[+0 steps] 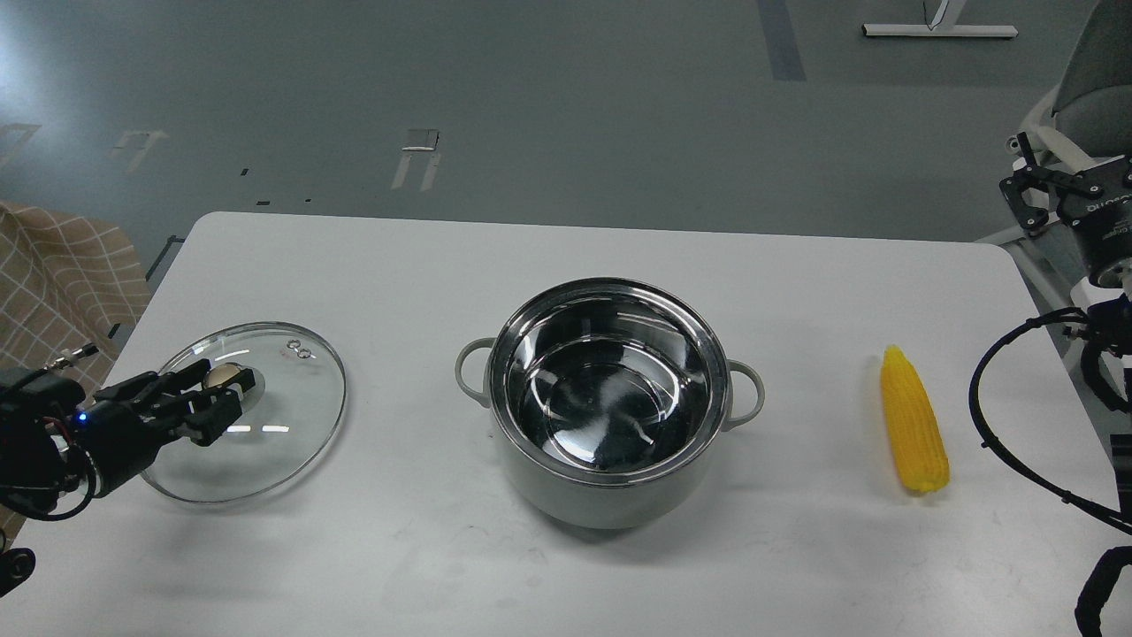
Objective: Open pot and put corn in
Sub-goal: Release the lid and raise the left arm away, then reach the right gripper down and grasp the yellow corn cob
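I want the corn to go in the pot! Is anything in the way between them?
Nothing visible is. The corn lies on bare table right of the pot, which is open. The glass lid sits off to the left, with the left gripper at its knob.

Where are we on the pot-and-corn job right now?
Done: the pot is open, its steel interior empty, and the glass lid is off, left of it. In hand: the left gripper is at the lid's gold knob; whether it still clamps it is unclear. Left: the corn lies untouched on the table right of the pot, and the right gripper is well away from it.
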`<action>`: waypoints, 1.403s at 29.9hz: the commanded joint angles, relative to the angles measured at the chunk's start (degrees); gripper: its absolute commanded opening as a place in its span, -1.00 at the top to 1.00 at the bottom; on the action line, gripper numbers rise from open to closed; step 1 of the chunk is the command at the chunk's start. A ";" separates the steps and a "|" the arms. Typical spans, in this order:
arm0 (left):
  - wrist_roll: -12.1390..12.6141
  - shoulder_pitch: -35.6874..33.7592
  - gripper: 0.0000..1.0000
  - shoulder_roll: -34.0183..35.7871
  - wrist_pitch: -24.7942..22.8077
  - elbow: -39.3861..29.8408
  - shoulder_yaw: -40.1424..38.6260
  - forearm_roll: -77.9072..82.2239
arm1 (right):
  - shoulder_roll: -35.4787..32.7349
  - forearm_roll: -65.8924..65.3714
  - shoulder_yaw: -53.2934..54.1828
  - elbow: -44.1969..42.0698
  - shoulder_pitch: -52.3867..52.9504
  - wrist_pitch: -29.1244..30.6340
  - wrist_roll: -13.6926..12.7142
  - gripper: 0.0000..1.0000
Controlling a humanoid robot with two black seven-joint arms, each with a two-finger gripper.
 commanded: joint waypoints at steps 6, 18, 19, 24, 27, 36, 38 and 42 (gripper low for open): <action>-1.40 -0.94 -0.62 0.64 0.07 -0.18 -0.93 -0.10 | -0.10 -0.18 -0.35 0.25 -1.01 0.00 -0.01 -1.00; -1.58 -20.71 -0.90 0.12 -1.86 1.31 -4.72 -30.14 | -12.14 -16.33 -4.84 9.65 -4.52 0.00 -0.01 -1.00; -1.66 -22.03 -0.90 -0.06 -2.73 2.01 -4.81 -32.68 | -12.93 -17.91 -4.92 10.18 -4.70 0.00 -0.01 -1.00; -1.66 -33.54 -0.90 -5.50 -10.29 8.51 -5.16 -53.95 | -18.03 -32.67 -6.94 15.54 -5.49 0.00 -0.01 -1.00; -1.66 -36.89 -0.90 -7.44 -14.86 12.38 -5.25 -64.94 | -20.22 -42.25 -9.75 19.93 -5.76 0.00 -0.01 -1.00; 0.00 -37.77 -0.93 -16.75 -31.12 20.12 -13.93 -90.71 | -22.87 -82.04 -21.52 37.76 -9.80 0.00 -0.01 -1.00; 0.27 -37.60 -0.93 -17.99 -32.10 20.30 -16.23 -91.42 | -22.51 -85.43 -23.38 39.28 -9.98 0.00 -0.10 -1.00; 4.04 -37.33 -0.94 -22.81 -35.35 21.00 -24.13 -92.74 | -22.60 -93.50 -31.89 41.38 -11.64 0.00 -0.45 -1.00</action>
